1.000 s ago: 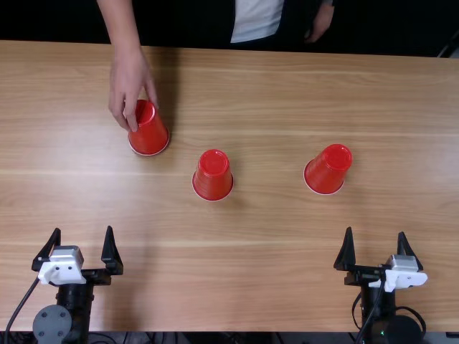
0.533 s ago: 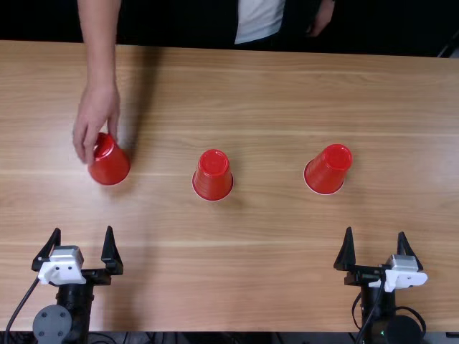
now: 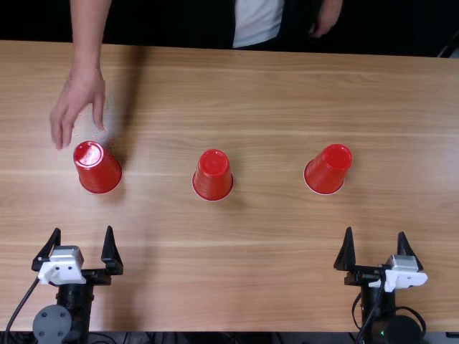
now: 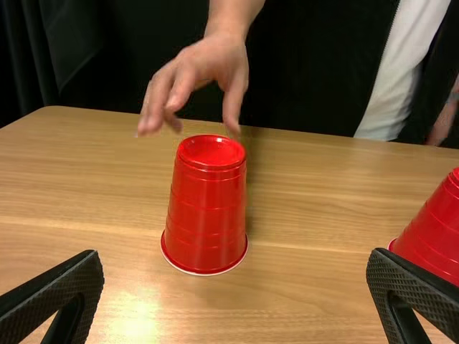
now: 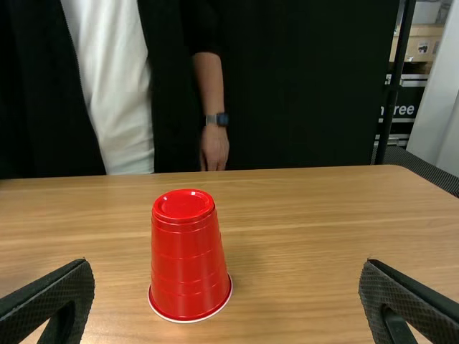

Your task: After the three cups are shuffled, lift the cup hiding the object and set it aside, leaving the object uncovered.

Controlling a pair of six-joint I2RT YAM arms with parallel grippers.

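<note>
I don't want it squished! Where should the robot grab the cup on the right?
Around its sides, a bit above the middle. The right cup stands upside down, narrow end up, wide rim flat on the table. The robot's right hand sits open on its near side, so probably come straight in from there and squeeze gently.

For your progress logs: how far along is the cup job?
Done: nothing yet; the left cup, middle cup and right cup stand upside down. In hand: a person's hand hovers at the left cup. Left: the left end effector and right end effector sit open, far from the cups; lifting one and setting it aside remains.
</note>
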